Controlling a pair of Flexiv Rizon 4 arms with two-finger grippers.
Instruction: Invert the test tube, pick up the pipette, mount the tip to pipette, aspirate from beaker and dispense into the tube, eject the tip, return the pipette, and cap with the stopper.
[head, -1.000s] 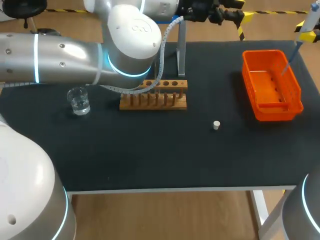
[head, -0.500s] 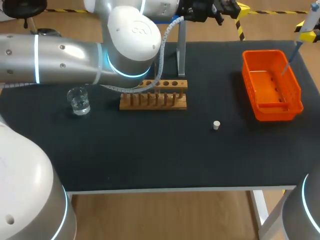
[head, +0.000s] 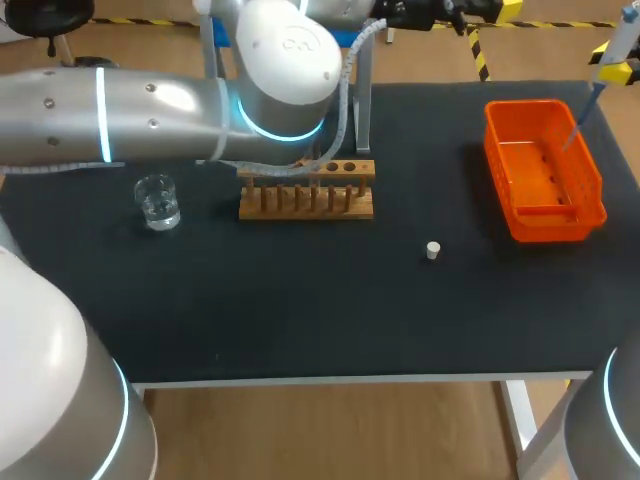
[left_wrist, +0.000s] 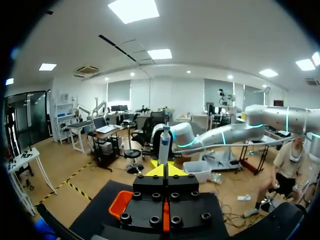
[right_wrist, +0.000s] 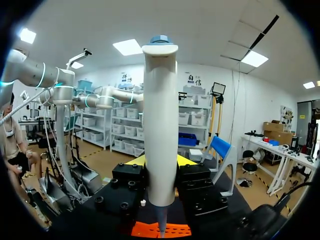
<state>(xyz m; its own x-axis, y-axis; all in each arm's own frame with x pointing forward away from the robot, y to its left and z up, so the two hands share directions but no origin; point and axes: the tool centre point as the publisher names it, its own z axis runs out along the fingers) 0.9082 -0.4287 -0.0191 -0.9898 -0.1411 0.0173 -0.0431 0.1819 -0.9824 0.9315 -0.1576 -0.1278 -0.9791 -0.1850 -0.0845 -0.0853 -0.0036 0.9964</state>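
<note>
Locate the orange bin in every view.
Head view: orange bin at the right side of the black table.
Left wrist view: its corner shows beneath the left gripper.
Right wrist view: its rim shows directly under the pipette tip.
Shared landmark: the black table beneath it.

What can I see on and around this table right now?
table: one, black, under everything
beaker: one, clear, table's left
tube rack: one, wooden, mid-table
stand: one, grey, upright behind the rack
stopper: one, white, right of the rack
bin: one, orange, table's right
pipette: one, white, in right hand, tip over the bin
test tube: one, pale, in left hand
left hand: black, yellow-tipped, gripping the tube
right hand: likewise, gripping the pipette
</note>
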